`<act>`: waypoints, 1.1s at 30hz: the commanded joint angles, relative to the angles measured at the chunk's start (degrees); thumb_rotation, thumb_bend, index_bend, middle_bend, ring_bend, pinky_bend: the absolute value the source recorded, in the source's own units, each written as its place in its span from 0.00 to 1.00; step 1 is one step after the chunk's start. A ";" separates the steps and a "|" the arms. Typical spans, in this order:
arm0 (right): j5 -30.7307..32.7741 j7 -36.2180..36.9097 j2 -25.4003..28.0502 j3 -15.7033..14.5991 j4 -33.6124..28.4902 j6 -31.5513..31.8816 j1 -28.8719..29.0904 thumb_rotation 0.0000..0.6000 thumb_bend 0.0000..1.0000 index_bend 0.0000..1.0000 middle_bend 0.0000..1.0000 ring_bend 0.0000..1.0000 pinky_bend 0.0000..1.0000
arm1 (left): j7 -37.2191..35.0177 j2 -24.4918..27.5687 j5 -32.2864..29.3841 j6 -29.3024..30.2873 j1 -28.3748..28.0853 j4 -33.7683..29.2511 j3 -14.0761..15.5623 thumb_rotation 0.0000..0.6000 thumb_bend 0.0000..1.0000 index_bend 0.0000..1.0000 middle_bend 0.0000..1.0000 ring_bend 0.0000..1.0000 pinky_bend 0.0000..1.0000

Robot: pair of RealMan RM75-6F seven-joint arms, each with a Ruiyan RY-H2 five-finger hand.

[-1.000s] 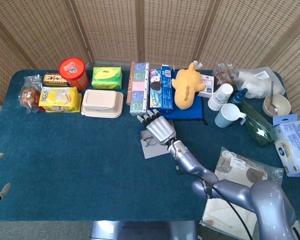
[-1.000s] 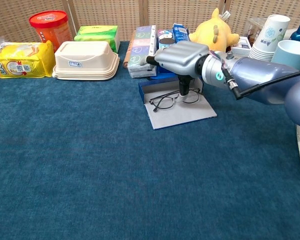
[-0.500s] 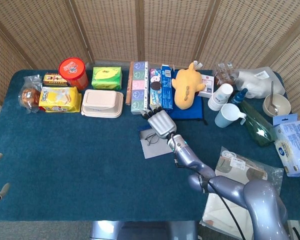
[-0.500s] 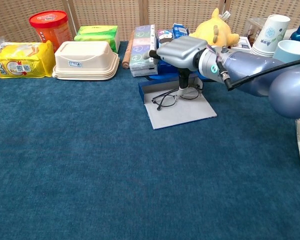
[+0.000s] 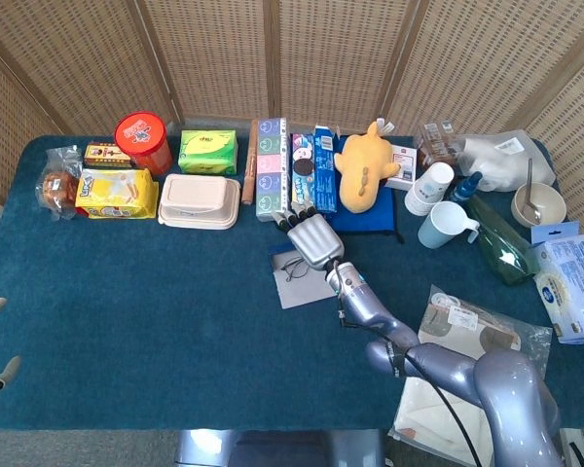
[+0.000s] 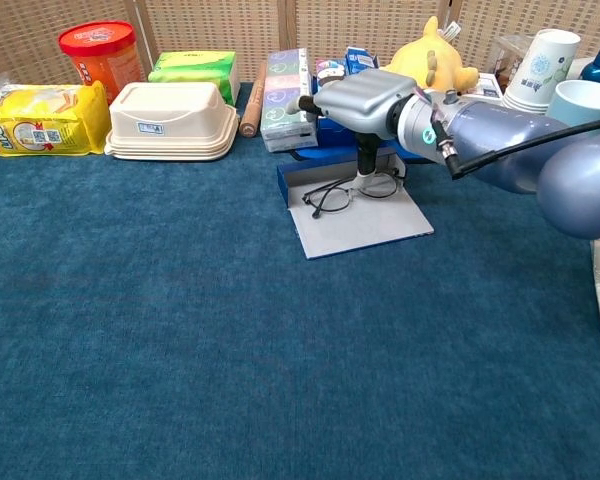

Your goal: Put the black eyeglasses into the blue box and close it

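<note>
Centre frame, my right hand (image 6: 365, 100) hovers over the glasses (image 6: 352, 192), which lie on the open box (image 6: 355, 220). One of its fingers (image 6: 366, 165) reaches down beside the frame; whether it grips, I cannot tell.

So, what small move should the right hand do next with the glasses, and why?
Probably nudge the black eyeglasses a little further back into the blue box. The right hand hovers over them with one finger pointing down at the frame, and the glasses lie on the grey inner face of the open box, near its back wall. Whether the finger touches them is unclear.
</note>
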 commanded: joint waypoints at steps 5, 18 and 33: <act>-0.67 -1.64 3.39 -1.02 -6.96 1.69 -1.28 1.00 0.00 0.00 0.17 0.09 0.15 | -0.05 -0.29 0.49 -0.07 -0.07 0.20 0.13 0.98 0.28 0.12 0.11 0.08 0.00; 10.06 -3.44 11.03 -0.28 -17.71 -7.24 1.12 1.00 0.10 0.08 0.19 0.13 0.17 | -0.18 -0.34 0.78 -0.18 -0.10 0.49 0.29 0.98 0.28 0.12 0.11 0.08 0.00; 24.28 -4.45 15.90 -3.66 -19.19 -14.84 8.81 0.78 0.14 0.13 0.24 0.16 0.16 | 0.06 -0.76 0.21 -1.08 -0.62 0.79 0.10 0.98 0.28 0.12 0.11 0.08 0.00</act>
